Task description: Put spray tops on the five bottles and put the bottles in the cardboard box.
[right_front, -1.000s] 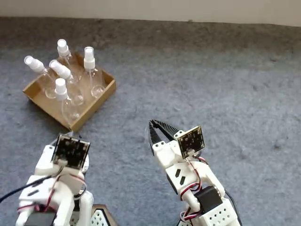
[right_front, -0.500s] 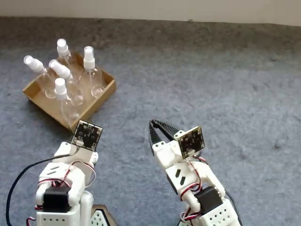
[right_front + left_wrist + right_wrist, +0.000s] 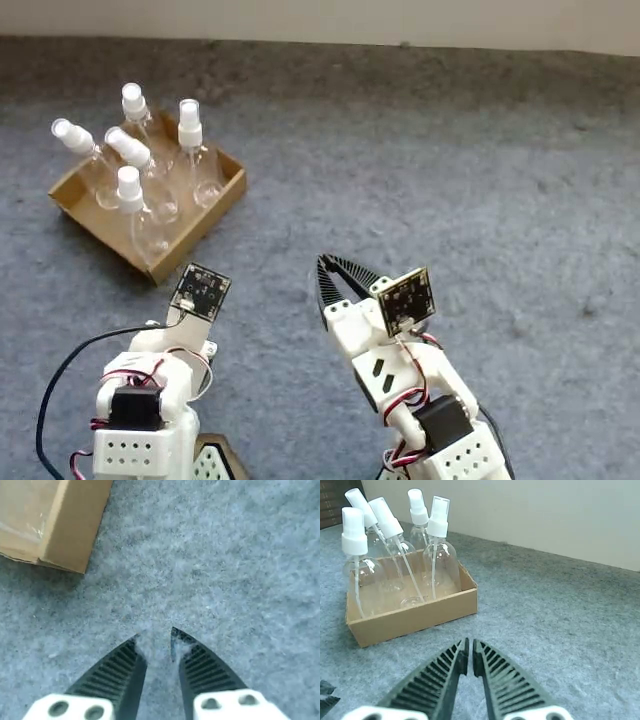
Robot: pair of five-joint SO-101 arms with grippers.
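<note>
Five clear bottles (image 3: 163, 197) are sitting inside the cardboard box (image 3: 200, 228), and each one is wearing a white spray top (image 3: 188, 120) (a couple of them are leaning, the rest are standing pretty straight). The box is resting on the grey fuzzy surface (image 3: 450, 180), over on the left arm's side and farther out than both arms. The left claw (image 3: 154, 632) is hanging low over the surface just beside the box's near corner, with its jaws a little apart and nothing between them. The right claw (image 3: 469, 642) is pointing toward the box from well apart, and its jaws are pinching nearly closed on nothing, with just a thin slit showing at the tips.
</note>
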